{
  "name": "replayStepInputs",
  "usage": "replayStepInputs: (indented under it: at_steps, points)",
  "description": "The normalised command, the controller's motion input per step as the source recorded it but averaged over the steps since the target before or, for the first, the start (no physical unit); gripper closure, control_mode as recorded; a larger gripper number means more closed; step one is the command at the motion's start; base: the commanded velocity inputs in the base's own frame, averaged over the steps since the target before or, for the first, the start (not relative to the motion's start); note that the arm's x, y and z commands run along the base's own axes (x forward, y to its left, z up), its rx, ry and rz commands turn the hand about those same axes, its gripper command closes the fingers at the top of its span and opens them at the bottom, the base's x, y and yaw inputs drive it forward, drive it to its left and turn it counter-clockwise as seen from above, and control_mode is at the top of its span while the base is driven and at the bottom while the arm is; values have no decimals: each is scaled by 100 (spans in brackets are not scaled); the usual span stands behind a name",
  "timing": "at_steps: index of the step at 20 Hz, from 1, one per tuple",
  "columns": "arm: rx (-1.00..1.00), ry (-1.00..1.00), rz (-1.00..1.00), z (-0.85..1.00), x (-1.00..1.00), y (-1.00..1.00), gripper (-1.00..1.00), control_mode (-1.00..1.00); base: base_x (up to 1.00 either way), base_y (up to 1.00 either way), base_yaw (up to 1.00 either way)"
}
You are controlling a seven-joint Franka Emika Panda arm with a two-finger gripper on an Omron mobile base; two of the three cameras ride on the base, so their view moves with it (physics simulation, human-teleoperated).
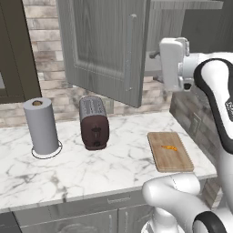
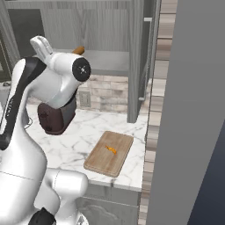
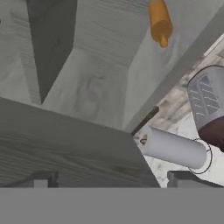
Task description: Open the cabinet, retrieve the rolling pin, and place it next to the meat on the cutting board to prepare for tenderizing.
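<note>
**Cabinet open, rolling pin on the shelf, not yet gripped**

The rolling pin (image 3: 159, 22) lies on the grey shelf (image 3: 105, 83) inside the cabinet (image 1: 107, 45), well back from the shelf's front edge. In the hand view one stub handle points toward the camera. In the right base view only its orange tip (image 2: 78, 50) peeks out behind the robot's wrist. It lies flat on its side, so a pinch across the barrel looks the natural grip.

The cabinet door (image 1: 102, 50) stands swung out over the desk (image 1: 91, 168), which leaves the interior reachable. The opening step appears complete.

The claw (image 3: 109, 179) is raised to shelf level, its fingertips (image 3: 41, 180) spread wide with nothing between them. It sits at the near edge of the shelf and well apart from the pin. The spread suits an approach, not a hold. How squarely it is aimed at the pin is hard to judge, since the view is tilted.

Below, the cutting board (image 1: 170, 152) rests flat near the desk's right end, with the meat (image 1: 169, 147) roughly at its centre. Bare board remains on either side of the scrap, enough for the pin to be laid alongside.

A toaster (image 1: 93, 123) and a paper towel roll (image 1: 42, 127) stand further left, clear of the likely path down to the board.
</note>
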Motion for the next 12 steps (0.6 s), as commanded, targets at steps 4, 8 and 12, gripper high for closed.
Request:
replayStepInputs:
  at_steps: [4, 8, 12]
  points:
    - [7, 11, 13, -15, 54, 37, -100, -100, 0, 0, 0]
    - [4, 13, 14, -13, 50, 51, -100, -100, 0, 0, 0]
    - [6, 12, 13, -7, 34, 46, -100, -100, 0, 0, 0]
